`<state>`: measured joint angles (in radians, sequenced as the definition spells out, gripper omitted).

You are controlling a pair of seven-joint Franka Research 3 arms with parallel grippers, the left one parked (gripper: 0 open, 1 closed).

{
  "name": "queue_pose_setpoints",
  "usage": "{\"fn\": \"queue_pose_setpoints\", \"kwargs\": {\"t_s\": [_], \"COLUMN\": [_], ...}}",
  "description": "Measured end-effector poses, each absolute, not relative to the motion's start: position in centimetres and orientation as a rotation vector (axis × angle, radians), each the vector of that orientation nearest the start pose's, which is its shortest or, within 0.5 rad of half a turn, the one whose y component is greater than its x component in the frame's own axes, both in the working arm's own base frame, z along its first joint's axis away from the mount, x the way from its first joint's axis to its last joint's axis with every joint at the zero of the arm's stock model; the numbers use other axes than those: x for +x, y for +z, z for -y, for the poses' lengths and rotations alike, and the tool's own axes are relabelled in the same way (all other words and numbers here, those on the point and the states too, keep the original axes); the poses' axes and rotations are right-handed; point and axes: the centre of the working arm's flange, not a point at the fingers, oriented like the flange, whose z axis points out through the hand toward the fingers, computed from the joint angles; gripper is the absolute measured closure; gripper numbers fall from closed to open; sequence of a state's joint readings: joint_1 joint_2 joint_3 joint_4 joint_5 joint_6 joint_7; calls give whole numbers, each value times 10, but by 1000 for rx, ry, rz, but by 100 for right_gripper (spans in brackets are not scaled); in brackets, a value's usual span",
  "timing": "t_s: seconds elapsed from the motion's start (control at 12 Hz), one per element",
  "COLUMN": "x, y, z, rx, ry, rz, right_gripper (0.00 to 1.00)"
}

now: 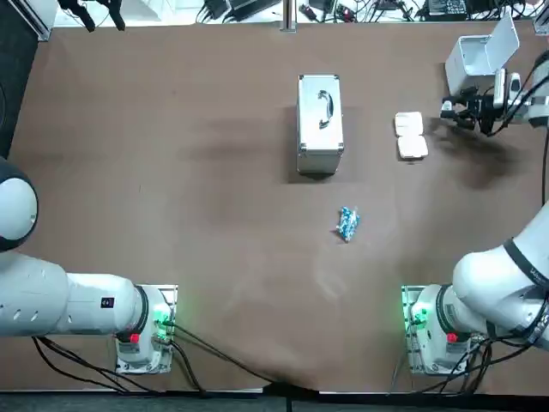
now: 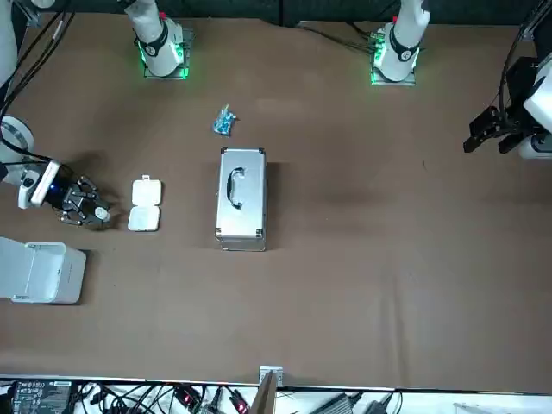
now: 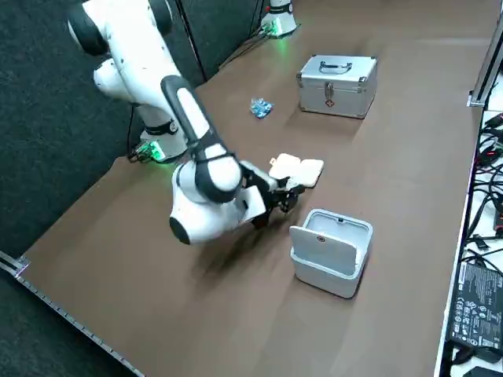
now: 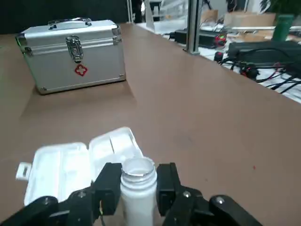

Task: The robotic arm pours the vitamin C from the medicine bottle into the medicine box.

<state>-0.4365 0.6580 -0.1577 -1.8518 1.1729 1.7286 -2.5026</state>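
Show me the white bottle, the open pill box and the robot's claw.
white bottle [image 4: 138, 195]: right wrist view, its body.
pill box [image 1: 411, 135]: top view, where its halves join.
right gripper [image 4: 138, 178]: right wrist view, between fingertips clamping the bottle, beside the box.

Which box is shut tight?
The silver first-aid case with the handle. The white medicine box, beside the right gripper holding the bottle, lies open; the white bin is open too.
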Motion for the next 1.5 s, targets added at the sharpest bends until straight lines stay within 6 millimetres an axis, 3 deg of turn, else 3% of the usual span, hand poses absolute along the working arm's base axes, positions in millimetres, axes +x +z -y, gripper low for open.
{"fn": "queue_pose_setpoints", "kwargs": {"t_s": [0.58, 0.75, 1.0, 1.08, 1.33, 1.5], "x": [570, 577, 587, 591, 584, 578], "y": [249, 263, 263, 258, 256, 258], "z": [212, 201, 179, 160, 136, 131], "rx": [-2002, -2047, -2084, -2116, -2154, -2175], "ry": [-877, -846, -822, -799, -719, -622], "rz": [1375, 1433, 1500, 1495, 1460, 1490], "right_gripper": [58, 58, 58, 58, 58, 58]}}
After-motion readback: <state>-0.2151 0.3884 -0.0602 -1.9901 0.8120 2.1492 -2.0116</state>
